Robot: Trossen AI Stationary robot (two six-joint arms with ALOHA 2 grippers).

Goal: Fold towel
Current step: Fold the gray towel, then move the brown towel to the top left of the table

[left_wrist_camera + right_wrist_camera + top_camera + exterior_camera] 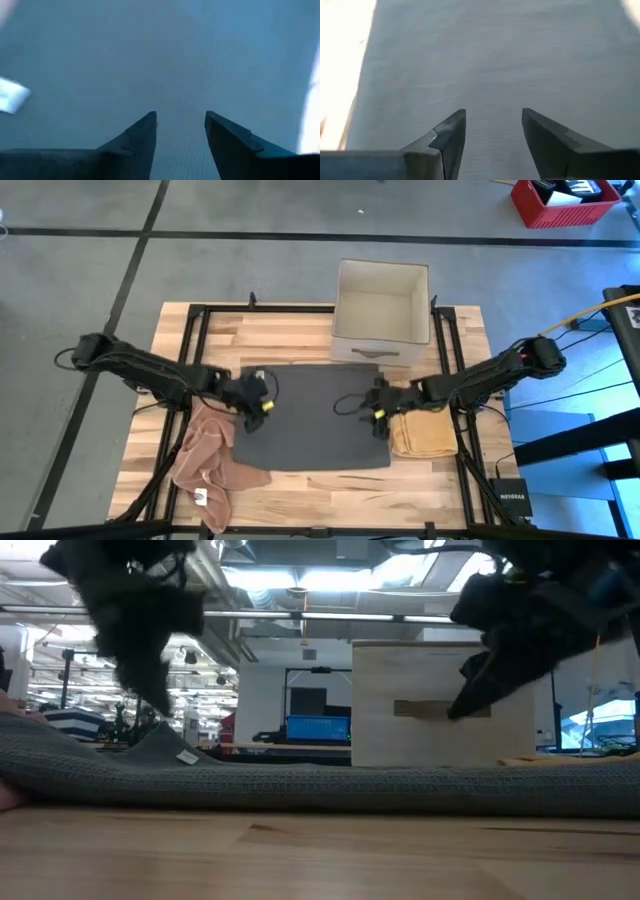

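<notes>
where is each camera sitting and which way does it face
High view: above the table, facing straight down; both arms, left pincer and right pincer over the grey towel.
Low view: at tabletop height, facing level across; towel, box, arms entering from above.
Left wrist view: on the left arm, facing the towel; pincer open.
Right wrist view: likewise; towel, pincer open.
Shared: all show the grey towel.

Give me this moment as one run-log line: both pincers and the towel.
left pincer: open, over grey towel's left edge | right pincer: open, over its right edge | grey towel: spread on table, far left part peaked up, unheld
</notes>
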